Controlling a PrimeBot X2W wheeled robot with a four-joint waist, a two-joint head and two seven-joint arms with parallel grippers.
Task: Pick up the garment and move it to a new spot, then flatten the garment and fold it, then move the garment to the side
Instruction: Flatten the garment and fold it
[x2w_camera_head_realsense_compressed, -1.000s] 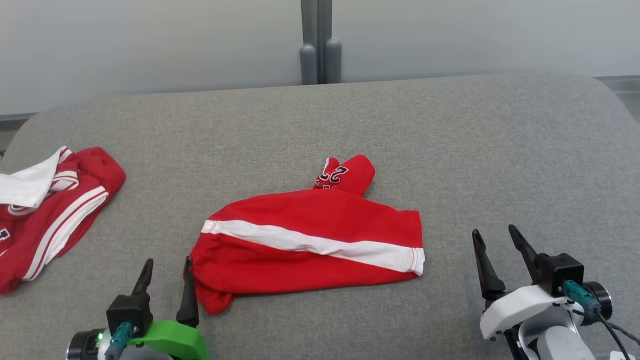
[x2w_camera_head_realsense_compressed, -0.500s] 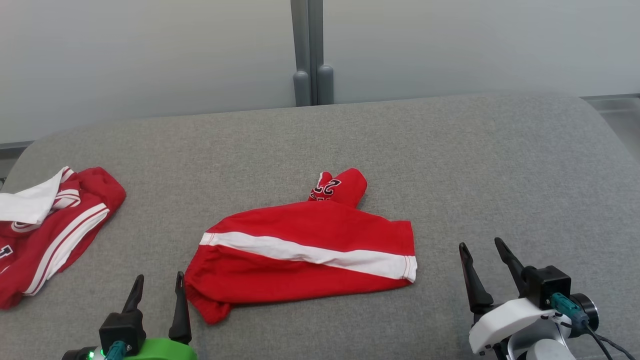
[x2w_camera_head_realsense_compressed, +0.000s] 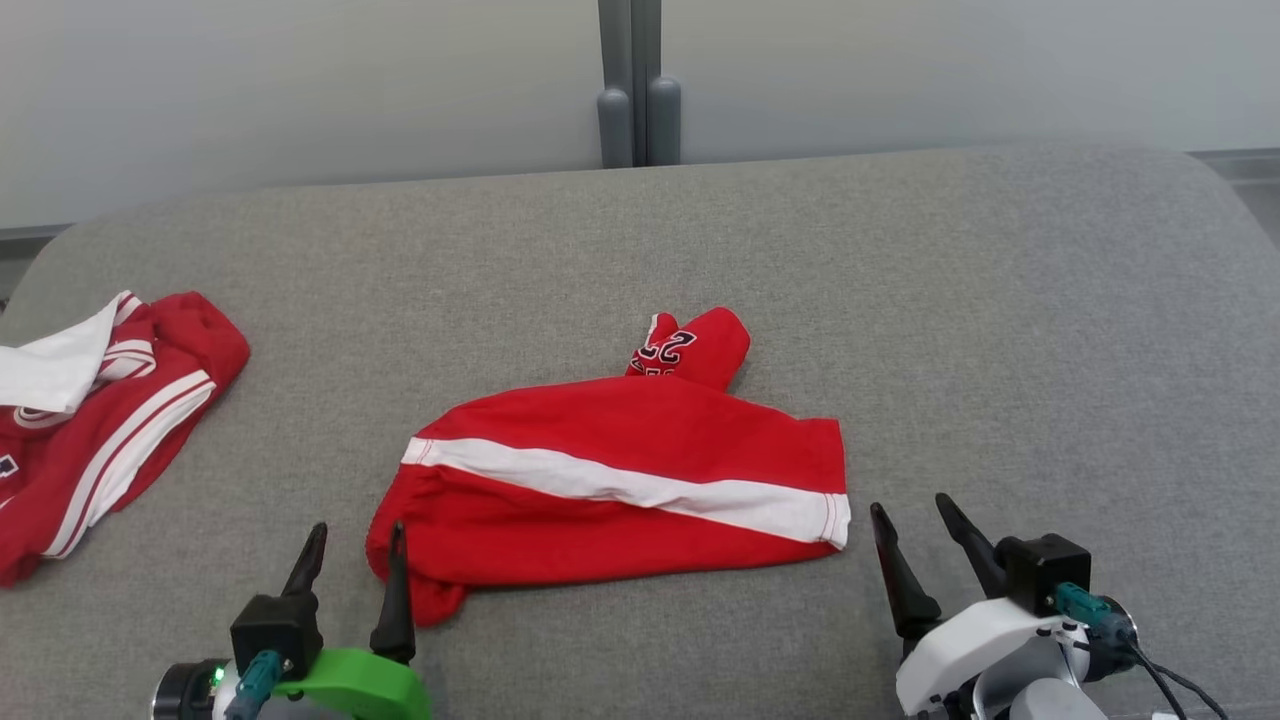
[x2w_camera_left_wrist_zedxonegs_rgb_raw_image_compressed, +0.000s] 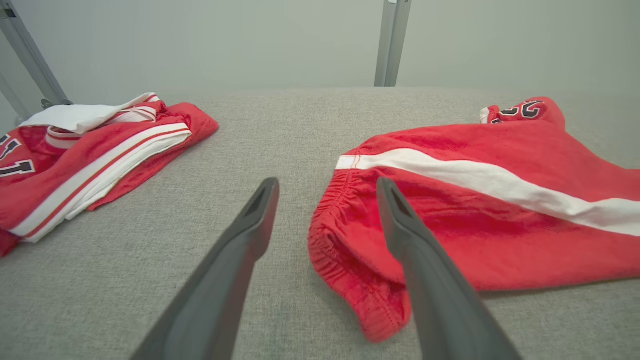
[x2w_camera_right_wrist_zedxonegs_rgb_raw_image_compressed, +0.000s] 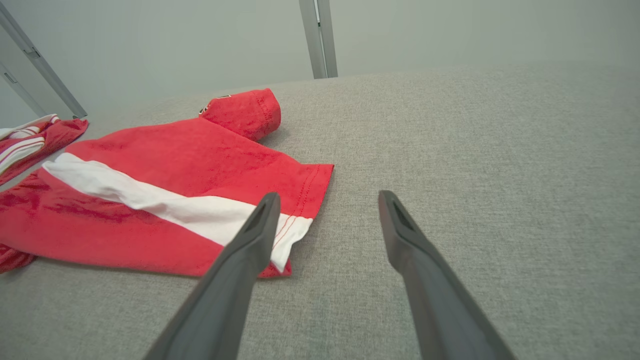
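The red garment (x2w_camera_head_realsense_compressed: 620, 470), shorts with a broad white stripe running along them, lies a little left of the middle of the grey padded surface (x2w_camera_head_realsense_compressed: 1000, 300), towards the near edge. Its gathered waistband is at the left end and its stitched hem at the right. One leg pokes out from behind on the far side.

The left gripper (x2w_camera_head_realsense_compressed: 358, 530) sits at the waistband with its jaws wide and empty. The cloth's edge lines up between the two fingers, though I cannot tell whether the inner one touches it. The right gripper (x2w_camera_head_realsense_compressed: 912, 505) is just beside the hem corner, also spread wide and holding nothing.

To my eye this is the reach before a lift. Each pincer should go low enough to slide one finger under the cloth, take all the layers at its end, and close firmly. Both should rise together so the shorts hang level and do not bunch.

The far leg carries dark numerals outlined in white, starting with a 2; the rest is folded out of sight. A second red-and-white garment (x2w_camera_head_realsense_compressed: 100, 420) at the far left shows a 1 in the left wrist view.
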